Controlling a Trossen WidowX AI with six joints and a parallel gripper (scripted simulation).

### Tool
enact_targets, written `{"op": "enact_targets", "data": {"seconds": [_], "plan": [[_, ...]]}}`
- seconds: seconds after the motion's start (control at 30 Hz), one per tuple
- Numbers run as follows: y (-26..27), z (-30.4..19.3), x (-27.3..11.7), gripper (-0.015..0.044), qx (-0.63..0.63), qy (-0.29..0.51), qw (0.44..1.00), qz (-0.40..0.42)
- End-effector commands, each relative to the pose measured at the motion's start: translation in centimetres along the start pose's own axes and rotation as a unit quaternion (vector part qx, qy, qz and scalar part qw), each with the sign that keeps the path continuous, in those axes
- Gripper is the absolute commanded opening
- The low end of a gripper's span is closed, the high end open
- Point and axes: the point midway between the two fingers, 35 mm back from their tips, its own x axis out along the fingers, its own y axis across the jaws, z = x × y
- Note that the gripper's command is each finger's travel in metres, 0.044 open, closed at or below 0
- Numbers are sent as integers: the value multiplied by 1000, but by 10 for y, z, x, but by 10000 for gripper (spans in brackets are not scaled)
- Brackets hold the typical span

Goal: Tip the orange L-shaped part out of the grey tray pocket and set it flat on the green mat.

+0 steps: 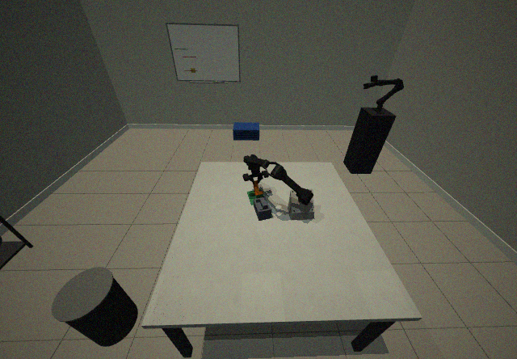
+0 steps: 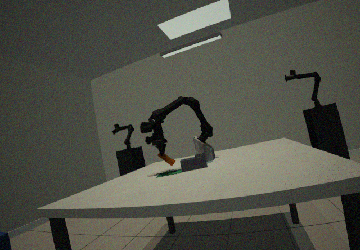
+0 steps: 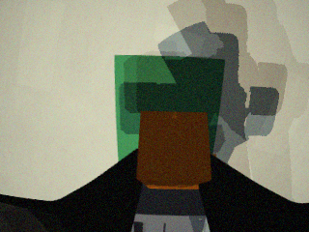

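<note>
evidently, the carrying step is in hand: the orange l-shaped part (image 1: 257, 190) (image 2: 166, 159) (image 3: 174, 147) has been freed from its pocket and is held in the air, clamped firmly between the fingers of the end effector (image 1: 256, 180) (image 2: 162, 154) (image 3: 170, 157). it is gripped near one end and carried at a slant; in the exterior view the gripped end is seen higher, with the far end slanted down toward the grey tray (image 1: 262, 209) (image 2: 193, 163) (image 3: 169, 200). the green mat (image 1: 251, 197) (image 2: 169, 173) (image 3: 126, 77) is seen below the part, just beside the tray on the table (image 1: 275, 255) (image 2: 203, 186) (image 3: 58, 106), and a gap is left between part and mat. by this, the pressing, the pinching and the lifting can be judged done, while the setting down and the release are still owed.

for the next move, the part probably needs to be centred over the mat and its slant taken out, so that its underside is brought level, top side up, before the grip is loosened. a slow, straight descent is called for. if the slant is kept, the low end would likely be landed first, and the part could be twisted in the fingers or caught on the tray's near edge.
</note>
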Motion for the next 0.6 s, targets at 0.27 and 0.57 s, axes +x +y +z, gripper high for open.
{"op": "enact_targets", "data": {"seconds": [0.27,0.57], "plan": [[-2,-2,21,0,7,6,1000,0],[-2,-2,35,0,6,6,1000,1]]}}
